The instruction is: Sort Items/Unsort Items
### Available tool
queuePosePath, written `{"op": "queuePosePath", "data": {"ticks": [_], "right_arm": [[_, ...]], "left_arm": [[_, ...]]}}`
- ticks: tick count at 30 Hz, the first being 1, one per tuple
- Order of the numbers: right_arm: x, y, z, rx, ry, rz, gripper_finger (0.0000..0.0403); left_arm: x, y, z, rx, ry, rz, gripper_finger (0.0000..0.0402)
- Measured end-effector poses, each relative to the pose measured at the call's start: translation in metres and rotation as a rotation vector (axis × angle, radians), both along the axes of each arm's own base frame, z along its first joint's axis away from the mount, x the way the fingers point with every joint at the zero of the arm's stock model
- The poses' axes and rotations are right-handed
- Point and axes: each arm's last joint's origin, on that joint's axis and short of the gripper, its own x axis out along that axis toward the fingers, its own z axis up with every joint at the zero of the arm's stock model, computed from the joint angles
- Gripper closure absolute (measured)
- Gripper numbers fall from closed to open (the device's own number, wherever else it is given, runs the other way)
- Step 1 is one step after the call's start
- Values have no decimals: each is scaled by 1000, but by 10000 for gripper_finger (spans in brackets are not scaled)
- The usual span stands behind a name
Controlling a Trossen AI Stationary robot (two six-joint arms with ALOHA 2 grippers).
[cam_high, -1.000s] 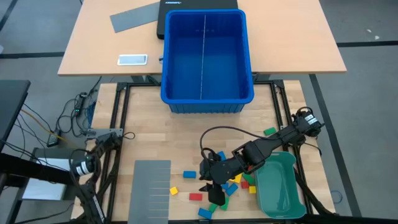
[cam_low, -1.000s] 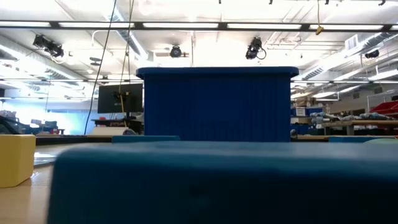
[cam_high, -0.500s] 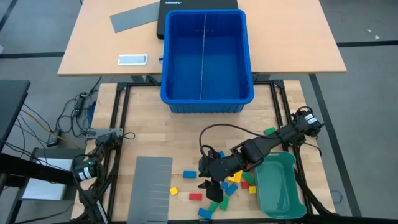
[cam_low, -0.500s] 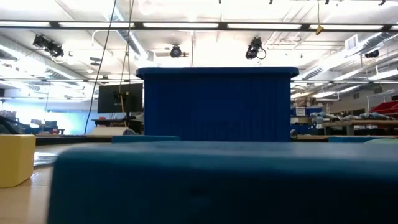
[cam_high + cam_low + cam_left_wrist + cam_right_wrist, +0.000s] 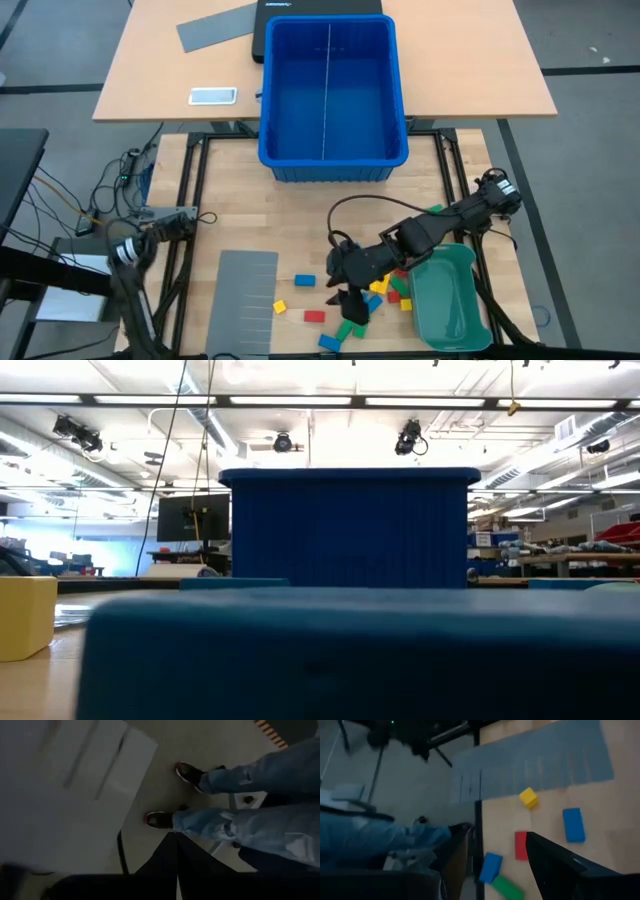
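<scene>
Small red, yellow, green and blue blocks lie flat and scattered on the wooden table near its front edge. Among them are a blue block (image 5: 305, 281), a yellow one (image 5: 280, 306), a red one (image 5: 314, 316) and a green one (image 5: 350, 328). My right gripper (image 5: 351, 303) hovers open above this scatter with nothing between its fingers; in its wrist view my right gripper (image 5: 470, 880) looks down on a yellow block (image 5: 528, 797) and a blue block (image 5: 573, 825). My left gripper (image 5: 118, 256) is shut and empty, beyond the table's front edge, over the floor.
A teal tray (image 5: 447, 300) sits at the front right and a grey slotted sheet (image 5: 245, 300) at the front left. A big blue bin (image 5: 332, 95) stands at the far edge. A person's legs (image 5: 250, 820) show on the floor. A blue block (image 5: 350, 650) fills the low view.
My left arm, off the table's front edge, has risen a little and tipped, its gripper staying shut. The blocks lie where they were.
</scene>
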Motion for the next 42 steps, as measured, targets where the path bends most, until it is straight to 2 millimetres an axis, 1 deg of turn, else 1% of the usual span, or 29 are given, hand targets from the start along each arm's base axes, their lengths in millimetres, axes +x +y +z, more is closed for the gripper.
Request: {"op": "queuePosePath", "data": {"ticks": [3,7,9,11,14,16,19,22,24,27,31,34,37,39,42], "right_arm": [[-13,10,4,31,36,42,201],[-24,38,6,141,48,81,212],[-26,54,5,216,38,70,217],[-23,69,0,287,30,24,223],[-20,91,-8,373,-6,-83,227],[-16,104,-16,443,-30,-158,228],[-6,126,-30,572,-75,-236,228],[6,148,-43,682,-119,-253,228],[16,159,-53,723,-99,-272,228],[34,175,-72,760,-62,-299,228],[56,192,-87,815,-66,-353,228],[69,199,-99,827,-56,-415,221],[80,203,-119,848,-39,-471,207],[84,203,-131,897,-41,-524,195],[85,203,-143,905,-11,-576,177]], "left_arm": [[-8,25,38,30,-25,13,400],[-20,65,87,64,-116,-30,401],[-26,81,103,76,-168,-114,401],[-32,93,108,94,-174,-231,401],[-40,107,99,124,-130,-430,401],[-45,117,92,147,-135,-541,401],[-51,132,85,150,-194,-681,401],[-58,147,79,107,-252,-793,401],[-61,155,75,73,-280,-831,401],[-65,166,60,67,-259,-870,401],[-65,174,33,110,-234,-913,401],[-59,173,9,87,-274,-930,401],[-53,176,-15,88,-298,-924,401],[-51,183,-32,126,-266,-913,401],[-48,190,-46,169,-277,-878,401]]}}
